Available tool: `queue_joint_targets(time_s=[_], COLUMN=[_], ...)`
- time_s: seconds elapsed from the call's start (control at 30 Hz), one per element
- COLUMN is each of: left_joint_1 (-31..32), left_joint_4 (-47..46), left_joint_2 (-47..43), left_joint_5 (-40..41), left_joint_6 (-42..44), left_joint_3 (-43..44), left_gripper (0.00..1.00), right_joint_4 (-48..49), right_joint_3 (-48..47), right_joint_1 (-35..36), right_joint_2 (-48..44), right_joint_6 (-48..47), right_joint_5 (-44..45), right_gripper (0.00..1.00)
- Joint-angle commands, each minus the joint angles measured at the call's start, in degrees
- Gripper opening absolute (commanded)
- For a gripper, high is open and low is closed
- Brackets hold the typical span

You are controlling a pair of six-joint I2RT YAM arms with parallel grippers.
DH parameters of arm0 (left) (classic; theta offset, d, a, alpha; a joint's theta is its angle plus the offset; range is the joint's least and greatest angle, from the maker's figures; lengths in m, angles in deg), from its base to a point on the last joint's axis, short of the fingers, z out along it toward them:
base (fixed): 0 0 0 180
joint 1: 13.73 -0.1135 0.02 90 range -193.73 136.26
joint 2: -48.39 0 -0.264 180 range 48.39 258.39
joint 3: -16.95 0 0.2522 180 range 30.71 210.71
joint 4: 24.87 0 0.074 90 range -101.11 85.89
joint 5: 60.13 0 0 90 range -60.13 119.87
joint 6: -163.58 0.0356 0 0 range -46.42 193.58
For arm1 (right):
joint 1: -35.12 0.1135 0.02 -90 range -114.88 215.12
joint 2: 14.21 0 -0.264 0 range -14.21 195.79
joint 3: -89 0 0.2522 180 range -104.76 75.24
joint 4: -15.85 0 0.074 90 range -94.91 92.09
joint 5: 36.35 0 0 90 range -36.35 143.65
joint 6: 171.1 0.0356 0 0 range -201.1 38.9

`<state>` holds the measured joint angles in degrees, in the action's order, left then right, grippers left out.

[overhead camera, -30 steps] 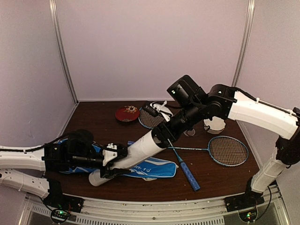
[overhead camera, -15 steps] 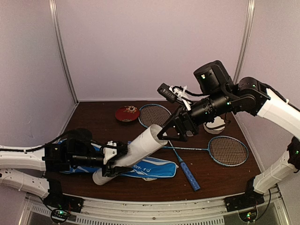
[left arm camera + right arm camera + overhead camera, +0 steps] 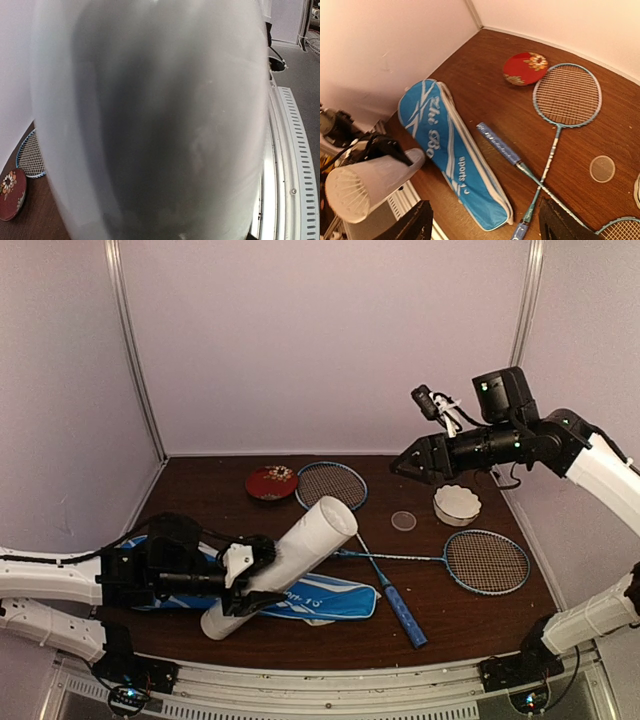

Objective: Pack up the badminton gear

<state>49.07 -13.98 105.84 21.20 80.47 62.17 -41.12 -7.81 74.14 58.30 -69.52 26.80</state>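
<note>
My left gripper (image 3: pixel 247 580) is shut on the long white tube (image 3: pixel 290 560) and holds it tilted, mouth up and to the right. The tube fills the left wrist view (image 3: pixel 150 120). In the right wrist view its mouth (image 3: pixel 347 195) shows ribbed white feathers inside, seemingly a shuttlecock. My right gripper (image 3: pixel 405 465) is open and empty, high above the table's back right (image 3: pixel 487 231). Two blue-handled rackets (image 3: pixel 332 483) (image 3: pixel 487 562) lie crossed (image 3: pixel 567 95) (image 3: pixel 497 142). The blue bag (image 3: pixel 320 600) lies under the tube (image 3: pixel 450 160).
A small red dish (image 3: pixel 272 482) sits at the back, also in the right wrist view (image 3: pixel 525 68). A white scalloped bowl (image 3: pixel 457 505) stands at the back right. A small clear round lid (image 3: pixel 404 521) lies beside it (image 3: pixel 602 168). White walls close three sides.
My right gripper has drawn away from the tube's mouth, up and to the right, now open. The left gripper still holds the tube, tilted slightly steeper.
</note>
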Motion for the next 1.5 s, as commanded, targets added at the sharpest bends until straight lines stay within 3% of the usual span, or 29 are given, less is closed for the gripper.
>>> queue_joint_targets(time_s=[0.0,0.23,0.4,0.7,1.27,1.47], left_joint_1=[-0.25,-1.58,-1.81,-2.16,-2.72,-2.86], left_joint_4=[-6.06,-4.2,-3.46,-4.92,-4.92,-6.84], left_joint_2=[0.91,3.01,4.66,5.77,6.56,5.83], left_joint_5=[1.92,3.11,4.51,5.0,4.44,4.12], left_joint_6=[-2.58,-3.79,-4.29,-3.54,-2.77,-3.19], left_joint_3=[0.84,2.13,2.31,1.56,1.27,-0.2], left_gripper=[0.43,0.43,0.43,0.43,0.42,0.42], right_joint_4=[2.91,1.12,0.39,0.26,-5.7,-5.59], right_joint_3=[1.93,-2.11,-5.87,-11.99,-18.27,-15.62], right_joint_1=[-4.6,-8.59,-12.32,-17.42,-20.4,-19.85], right_joint_2=[4.4,19.88,30.22,43.21,54.84,55.76], right_joint_6=[-0.48,-3.66,-4.45,-3.38,-3.11,-1.52], right_joint_5=[9.49,21.16,23.15,22.15,16.11,16.29], right_gripper=[0.73,0.6,0.5,0.44,0.36,0.3])
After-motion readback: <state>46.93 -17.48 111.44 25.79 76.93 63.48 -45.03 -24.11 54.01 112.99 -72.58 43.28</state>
